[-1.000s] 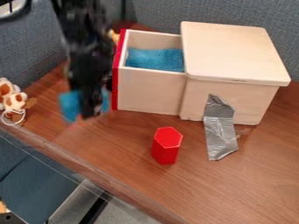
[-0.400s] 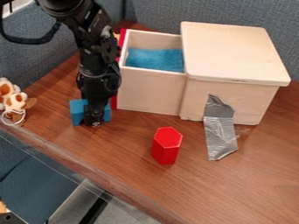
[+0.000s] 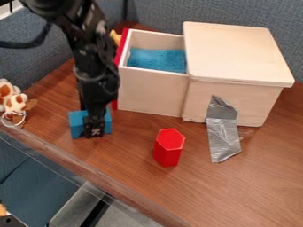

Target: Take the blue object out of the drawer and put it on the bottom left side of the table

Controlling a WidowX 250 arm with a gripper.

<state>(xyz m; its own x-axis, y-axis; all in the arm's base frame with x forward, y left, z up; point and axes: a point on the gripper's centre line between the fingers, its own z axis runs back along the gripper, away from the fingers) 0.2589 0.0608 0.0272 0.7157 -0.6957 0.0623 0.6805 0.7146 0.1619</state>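
hand point(image 3: 95, 128) and blue block point(image 3: 77, 125) moved nearer the table edge point(image 3: 89, 170).

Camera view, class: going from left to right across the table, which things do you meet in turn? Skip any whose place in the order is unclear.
Spotted plush toy → blue block → red drawer front → red hexagonal block → strip of silver tape

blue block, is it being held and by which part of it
Yes, the tool holds the blue block by its middle, with an end showing on either side.
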